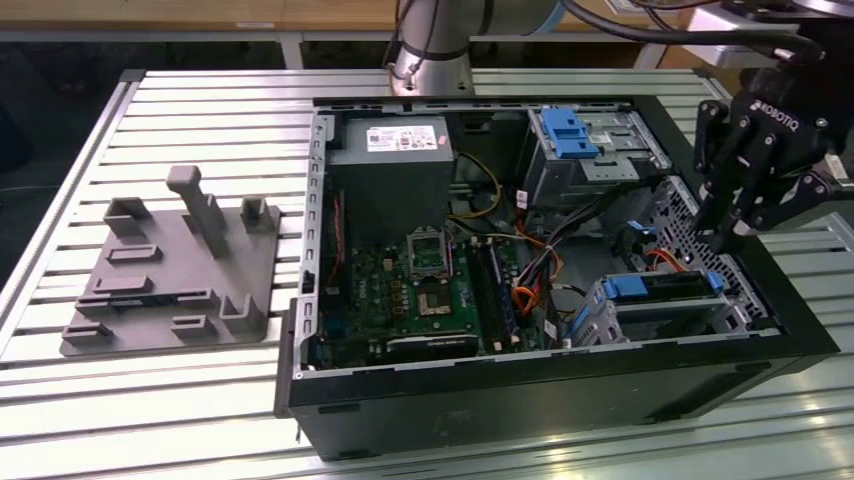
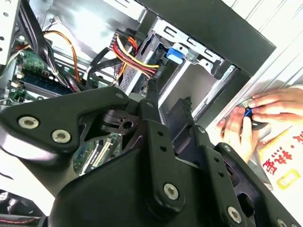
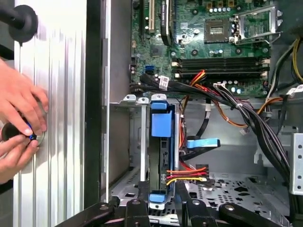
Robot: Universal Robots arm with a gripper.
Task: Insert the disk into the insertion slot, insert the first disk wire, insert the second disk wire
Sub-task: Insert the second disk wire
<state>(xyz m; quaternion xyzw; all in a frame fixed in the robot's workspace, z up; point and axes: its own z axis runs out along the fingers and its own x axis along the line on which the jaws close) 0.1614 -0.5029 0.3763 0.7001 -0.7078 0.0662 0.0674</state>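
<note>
Exterior view: black metal pincer (image 1: 731, 238) near the silver hard disk (image 1: 663, 286) in its bright blue plastic carrier, seated in the small grey perforated sheet-metal slot (image 1: 671, 316) of the open black computer case (image 1: 534, 400). Apart or together: apart. Second wrist view: a person's hands (image 2: 253, 118) beside the case. First wrist view: red-yellow-black wire bundle (image 3: 187, 172) at the disk's side.

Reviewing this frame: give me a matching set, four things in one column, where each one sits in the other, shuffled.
1 disk
2 gripper
3 grey fixture plate
4 hands

A lying on the table, the exterior view's left of the case
B in the insertion slot
C touching a small round object
D above the case, at the exterior view's right

Pairs: 1-B, 2-D, 3-A, 4-C
</note>
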